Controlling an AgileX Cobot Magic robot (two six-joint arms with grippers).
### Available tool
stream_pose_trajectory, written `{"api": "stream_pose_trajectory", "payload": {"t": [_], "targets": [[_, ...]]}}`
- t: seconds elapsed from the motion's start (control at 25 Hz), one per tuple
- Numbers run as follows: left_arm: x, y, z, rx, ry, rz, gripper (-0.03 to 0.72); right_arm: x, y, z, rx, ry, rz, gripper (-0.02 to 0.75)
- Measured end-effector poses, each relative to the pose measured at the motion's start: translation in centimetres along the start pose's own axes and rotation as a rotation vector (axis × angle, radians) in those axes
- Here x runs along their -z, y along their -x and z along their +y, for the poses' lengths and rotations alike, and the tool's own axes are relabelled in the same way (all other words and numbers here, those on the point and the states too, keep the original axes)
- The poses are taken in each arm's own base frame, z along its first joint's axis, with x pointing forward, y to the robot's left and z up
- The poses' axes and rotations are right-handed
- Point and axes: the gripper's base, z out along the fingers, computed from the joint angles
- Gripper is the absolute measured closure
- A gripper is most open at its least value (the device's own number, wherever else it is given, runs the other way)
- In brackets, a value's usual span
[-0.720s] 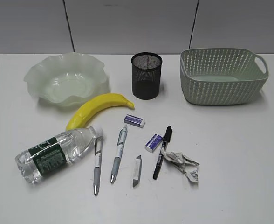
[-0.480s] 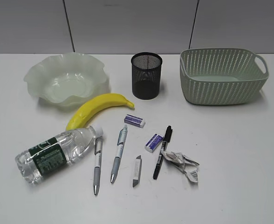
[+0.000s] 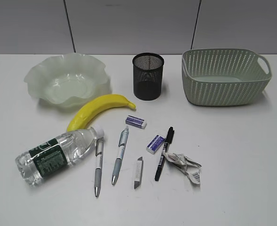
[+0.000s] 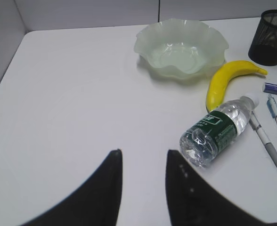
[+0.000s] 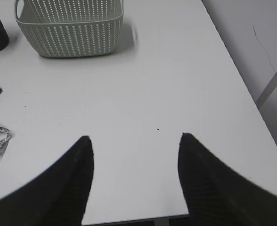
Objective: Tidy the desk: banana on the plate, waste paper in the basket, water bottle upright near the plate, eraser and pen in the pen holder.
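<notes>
The banana point(image 3: 101, 109) lies on the desk point(image 3: 242, 155) just in front of the plate point(image 3: 69, 81). The water bottle point(image 3: 58, 154) lies on its side at the front left. Two erasers point(image 3: 136, 122) point(image 3: 155, 143), several pens point(image 3: 120, 154) and a black marker point(image 3: 165, 151) lie in the middle. The waste paper point(image 3: 185, 165) sits beside the marker. The pen holder point(image 3: 148, 76) and the basket point(image 3: 225, 75) stand at the back. My left gripper point(image 4: 143, 153) is open and empty, left of the bottle point(image 4: 218, 134). My right gripper point(image 5: 134, 138) is open and empty over bare desk, in front of the basket point(image 5: 70, 26).
A small grey-white stick point(image 3: 138, 172) lies between the pens and the marker. The desk's right edge point(image 5: 242, 89) and front edge point(image 5: 138, 220) show in the right wrist view. Neither arm shows in the exterior view.
</notes>
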Motion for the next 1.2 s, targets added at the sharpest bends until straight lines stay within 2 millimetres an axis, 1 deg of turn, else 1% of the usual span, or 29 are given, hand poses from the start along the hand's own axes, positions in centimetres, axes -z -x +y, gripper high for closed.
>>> {"api": "stream_pose_trajectory", "payload": {"t": [0.68,0.76,0.88,0.96,1.04,1.16,1.2], "targets": [[0.0,0.0,0.0,0.0,0.0,-0.004,0.452,0.0,0.0,0.0,0.0,0.0,0.0,0.281],[0.0,0.6,0.0,0.002,-0.004,-0.024,0.452,0.0,0.0,0.0,0.0,0.0,0.0,0.281],[-0.3,2.5,-0.2,0.004,-0.013,-0.124,0.452,0.0,0.0,0.0,0.0,0.0,0.0,0.281],[-1.3,4.0,-0.3,0.006,-0.019,-0.169,0.449,0.0,0.0,0.0,0.0,0.0,0.0,0.281],[-2.8,5.6,-0.4,0.008,-0.023,-0.199,0.449,0.0,0.0,0.0,0.0,0.0,0.0,0.281],[-6.2,7.8,-0.8,0.058,-0.058,-0.196,0.449,0.0,0.0,0.0,0.0,0.0,0.0,0.281],[-7.7,8.4,-0.9,0.081,-0.068,-0.18,0.449,0.0,0.0,0.0,0.0,0.0,0.0,0.281]]}}
